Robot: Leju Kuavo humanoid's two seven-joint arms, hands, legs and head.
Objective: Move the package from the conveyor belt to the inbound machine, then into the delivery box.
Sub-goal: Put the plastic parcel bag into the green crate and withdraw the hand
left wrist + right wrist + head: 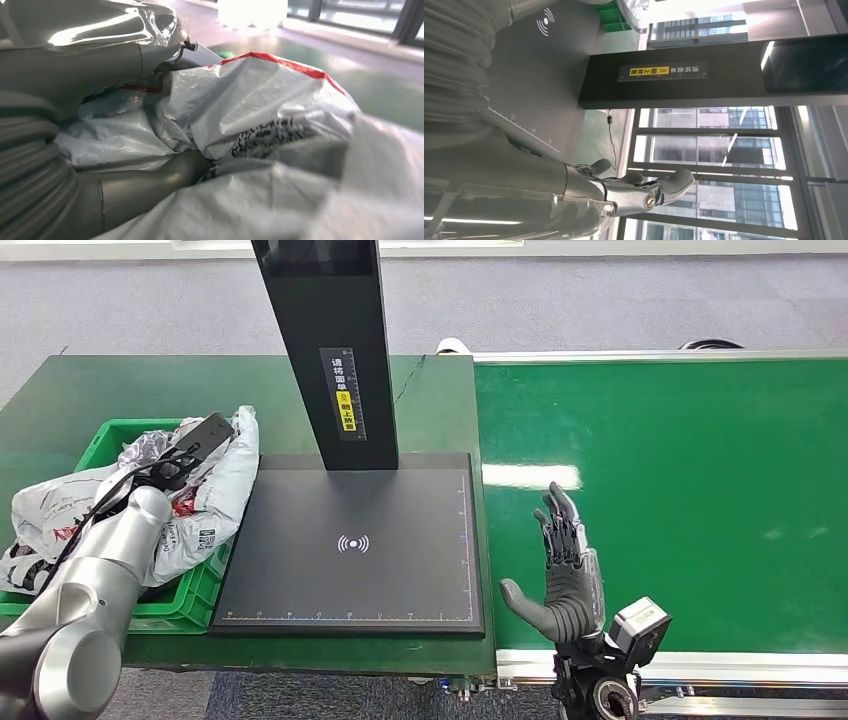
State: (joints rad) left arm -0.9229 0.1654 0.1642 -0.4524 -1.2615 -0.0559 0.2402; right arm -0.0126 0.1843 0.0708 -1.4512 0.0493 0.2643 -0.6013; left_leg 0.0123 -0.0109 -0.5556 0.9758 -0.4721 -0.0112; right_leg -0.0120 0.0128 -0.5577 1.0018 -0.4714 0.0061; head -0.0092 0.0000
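A white plastic package is lying in the green delivery box at the left, the left hand reaching onto it; whether those fingers are gripping, I cannot tell. One black inbound machine is sitting on the green table. The right hand is hovering over the one green conveyor belt, fingers spread, holding nothing. Grey floor is lying beyond.

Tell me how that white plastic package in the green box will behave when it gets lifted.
The white package is crumpled, thin plastic film, so it will probably sag and fold rather than hold shape. Its glossy surface suggests it may slip. It looks light for its bulk, heaped above the green box.
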